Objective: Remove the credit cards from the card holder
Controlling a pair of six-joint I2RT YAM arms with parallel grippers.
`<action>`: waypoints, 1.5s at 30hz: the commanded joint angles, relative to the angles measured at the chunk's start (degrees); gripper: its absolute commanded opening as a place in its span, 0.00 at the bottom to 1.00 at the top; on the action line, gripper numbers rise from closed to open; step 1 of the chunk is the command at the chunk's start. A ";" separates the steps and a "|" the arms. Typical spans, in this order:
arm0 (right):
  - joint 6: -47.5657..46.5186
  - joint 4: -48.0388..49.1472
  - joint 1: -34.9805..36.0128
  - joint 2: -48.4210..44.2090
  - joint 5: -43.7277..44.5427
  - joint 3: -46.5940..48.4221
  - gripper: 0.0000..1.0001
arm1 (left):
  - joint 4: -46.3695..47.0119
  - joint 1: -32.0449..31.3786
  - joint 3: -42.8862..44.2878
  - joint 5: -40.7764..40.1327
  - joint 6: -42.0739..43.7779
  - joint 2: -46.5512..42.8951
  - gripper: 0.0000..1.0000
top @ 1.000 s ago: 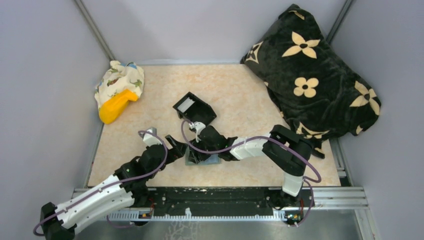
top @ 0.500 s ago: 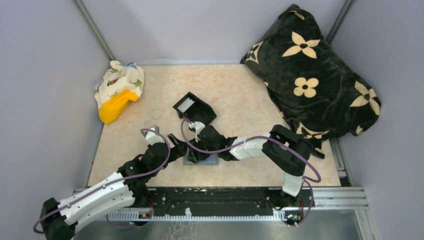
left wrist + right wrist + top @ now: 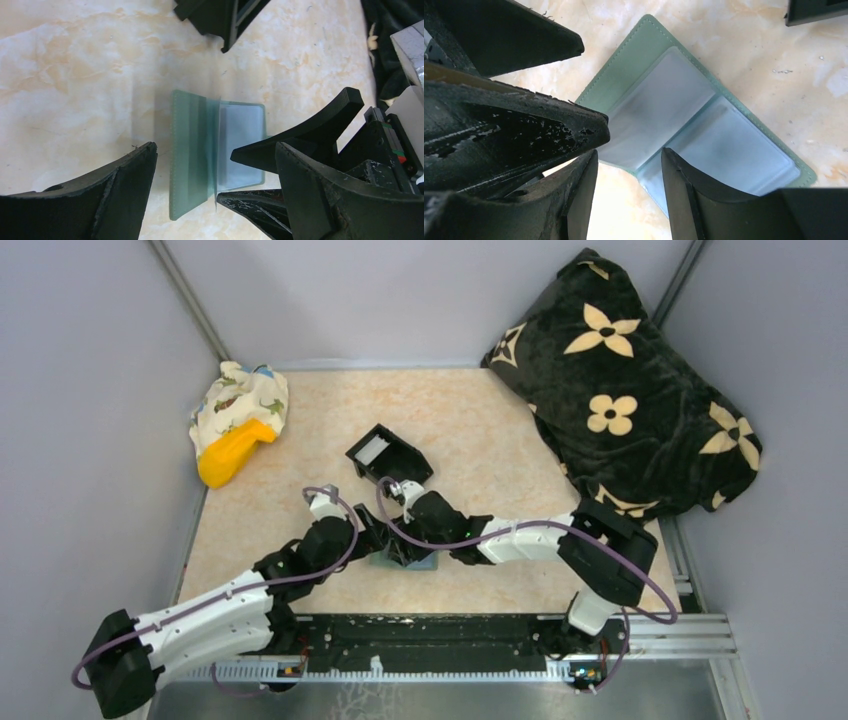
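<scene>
Beige marbled table [image 3: 480, 430] is stretching under your arms, and the card holder [image 3: 200, 150] is lying open and flat on it directly below both tools, pockets facing up. Your left gripper [image 3: 215, 165] is standing wide open, its fingers straddling the holder and gripping nothing. Your right gripper [image 3: 629, 160] is poised with jaws parted at the holder's edge, also holding nothing.

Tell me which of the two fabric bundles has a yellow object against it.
The pale dinosaur-print cloth in the far left corner; the yellow object rests against its near side. The black flowered blanket at right has none.
</scene>
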 commanded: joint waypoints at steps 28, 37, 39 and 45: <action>-0.38 5.57 0.64 3.32 1.80 1.34 0.19 | 8.54 0.01 6.22 4.89 5.01 3.30 0.93; 1.39 8.59 0.62 5.91 1.23 0.13 0.01 | 14.98 0.00 4.49 10.31 5.97 4.57 0.91; 1.63 9.07 0.60 6.38 0.92 -0.07 0.00 | 18.09 0.05 3.70 13.12 6.47 4.83 0.91; 1.95 9.61 0.60 7.33 0.76 -0.07 0.00 | 29.44 0.03 -0.32 20.70 5.31 5.18 0.91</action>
